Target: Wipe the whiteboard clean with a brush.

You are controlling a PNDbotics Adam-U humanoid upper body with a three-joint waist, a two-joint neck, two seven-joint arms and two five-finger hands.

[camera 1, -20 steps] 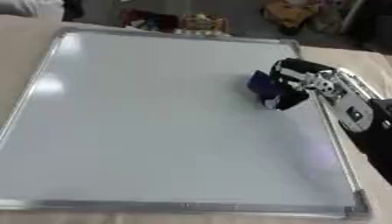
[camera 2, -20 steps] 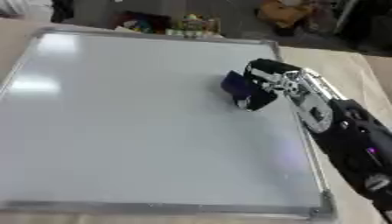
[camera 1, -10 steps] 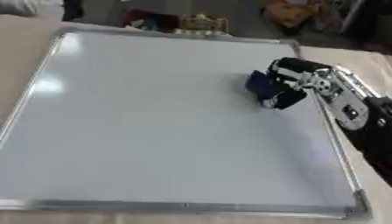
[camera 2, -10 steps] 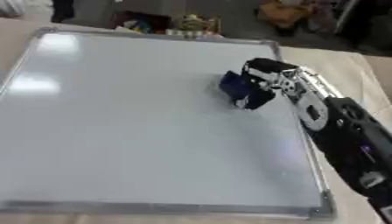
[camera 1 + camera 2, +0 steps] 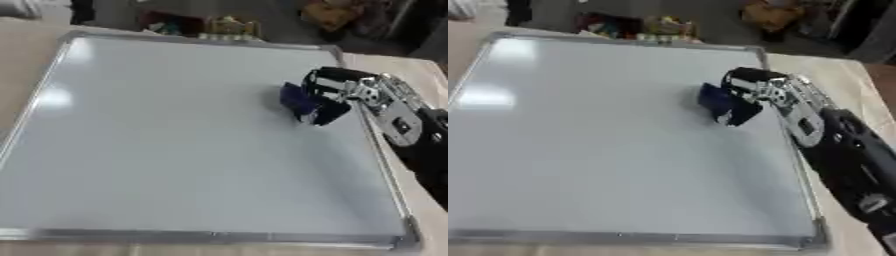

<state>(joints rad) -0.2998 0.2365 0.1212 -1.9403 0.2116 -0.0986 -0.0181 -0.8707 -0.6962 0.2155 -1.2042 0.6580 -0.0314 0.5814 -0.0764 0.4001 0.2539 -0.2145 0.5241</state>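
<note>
Left eye view shows my right hand curled around the dark blue brush on the silver-framed whiteboard (no marks visible, so nearly finished, I reckon).

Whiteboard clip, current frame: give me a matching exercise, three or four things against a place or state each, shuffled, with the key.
Things:
1. whiteboard
2. brush
3. right hand
4. clutter

Places or states:
A. dark blue, on the board near its right edge
B. beyond the board's far edge
C. lying flat, silver frame, no marks visible
D. fingers curled round the brush

Pairs: 1-C, 2-A, 3-D, 4-B
</note>
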